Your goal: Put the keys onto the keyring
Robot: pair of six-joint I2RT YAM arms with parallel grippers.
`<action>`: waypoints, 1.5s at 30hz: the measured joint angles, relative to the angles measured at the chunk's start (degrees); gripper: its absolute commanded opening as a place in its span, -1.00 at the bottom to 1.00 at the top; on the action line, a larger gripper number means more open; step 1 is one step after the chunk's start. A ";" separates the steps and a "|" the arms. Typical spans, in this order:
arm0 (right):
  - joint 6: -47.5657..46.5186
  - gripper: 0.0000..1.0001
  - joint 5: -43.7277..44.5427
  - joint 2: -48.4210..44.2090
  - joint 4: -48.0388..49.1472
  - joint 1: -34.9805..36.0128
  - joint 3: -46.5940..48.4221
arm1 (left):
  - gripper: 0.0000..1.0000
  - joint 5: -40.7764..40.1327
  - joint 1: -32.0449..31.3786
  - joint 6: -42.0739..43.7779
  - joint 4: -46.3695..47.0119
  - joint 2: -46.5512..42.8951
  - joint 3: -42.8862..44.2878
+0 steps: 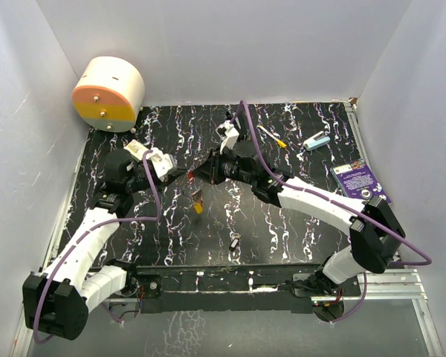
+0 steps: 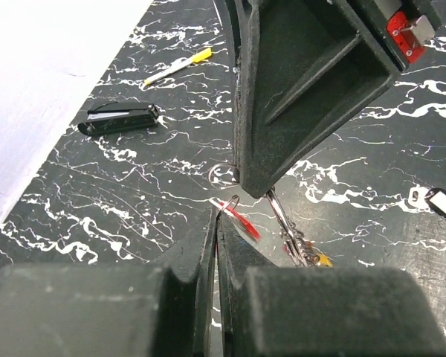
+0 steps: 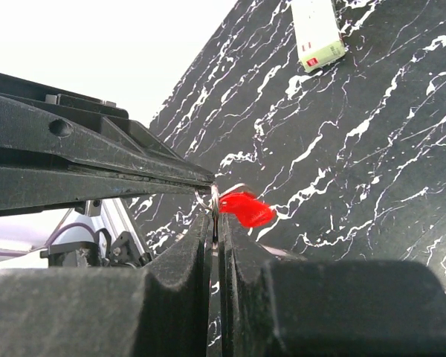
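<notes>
My two grippers meet tip to tip above the mat. My left gripper (image 1: 177, 175) (image 2: 218, 217) is shut on a small wire loop, with a red-headed key (image 2: 244, 222) (image 1: 189, 173) just beyond its tip. My right gripper (image 1: 202, 172) (image 3: 216, 216) is shut on the thin silver keyring (image 2: 280, 214), seen edge-on in the right wrist view (image 3: 217, 198). The red key head (image 3: 245, 209) sits just right of my right fingertips. Other keys hang from the ring (image 1: 198, 199), one of them yellow-headed (image 2: 323, 259). A black key (image 1: 235, 242) (image 2: 442, 205) lies loose on the mat.
A white stick with yellow tip (image 1: 271, 136) (image 2: 177, 67) and a long black bar (image 2: 119, 117) lie at the back. A cream and orange cylinder (image 1: 109, 93) stands back left. A teal item (image 1: 317, 141) and a purple card (image 1: 359, 181) lie right.
</notes>
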 measured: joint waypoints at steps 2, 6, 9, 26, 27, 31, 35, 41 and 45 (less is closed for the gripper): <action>0.35 -0.85 -0.48 0.02 0.31 -0.02 0.11 | -1.00 -0.15 -0.22 0.13 0.76 -0.20 -0.07; 0.96 -0.84 -1.18 0.02 0.94 -0.02 0.20 | -1.00 -0.50 -0.33 0.42 1.77 -0.39 -0.07; 1.42 -0.85 -1.46 0.07 1.38 -0.02 0.22 | -1.00 -0.63 -0.46 0.39 2.03 -0.42 -0.07; 2.64 -0.85 -3.26 2.16 1.84 -0.11 0.66 | -1.00 -1.07 -0.70 -1.25 4.07 -1.84 -0.39; 2.67 -0.84 -3.37 2.16 1.86 -0.11 0.66 | -1.00 -1.03 -0.72 -1.44 4.37 -1.90 -0.39; 2.97 -0.85 -3.82 2.16 1.86 -0.11 0.68 | -1.00 -1.03 -0.83 -2.03 5.14 -1.92 -0.83; 3.02 -0.84 -3.56 2.14 1.81 -0.11 0.66 | -1.00 -1.05 -0.98 -2.19 5.25 -1.92 -1.46; 2.86 -0.85 -1.92 1.18 1.16 -0.13 0.66 | -1.00 -1.18 -0.98 -1.57 4.79 -1.95 -1.81; 2.47 -0.85 -0.94 0.15 1.05 -0.13 0.66 | -1.00 -0.90 -0.98 -1.36 4.52 -1.95 -1.84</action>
